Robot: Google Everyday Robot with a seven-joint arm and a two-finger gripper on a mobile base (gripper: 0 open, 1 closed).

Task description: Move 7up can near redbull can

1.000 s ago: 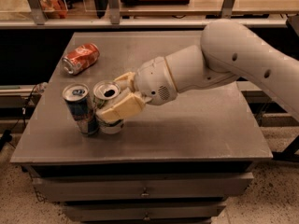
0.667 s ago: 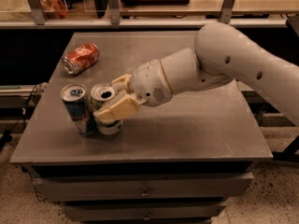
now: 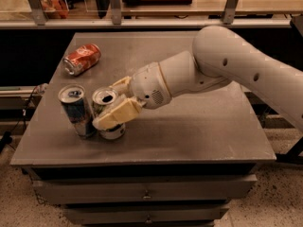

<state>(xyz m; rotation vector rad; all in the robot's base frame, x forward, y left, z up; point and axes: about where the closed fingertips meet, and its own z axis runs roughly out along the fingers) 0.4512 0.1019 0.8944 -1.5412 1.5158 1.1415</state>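
The gripper (image 3: 107, 104) has edged slightly left. Its fingers (image 3: 118, 115) are opening around the 7up can (image 3: 103, 97), and the redbull can (image 3: 75, 111) stands just beyond their tips. Release is under way.

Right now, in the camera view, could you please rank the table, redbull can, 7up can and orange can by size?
1. table
2. redbull can
3. 7up can and orange can: unsure; the gripper, opening around the 7up can, hides part of it.
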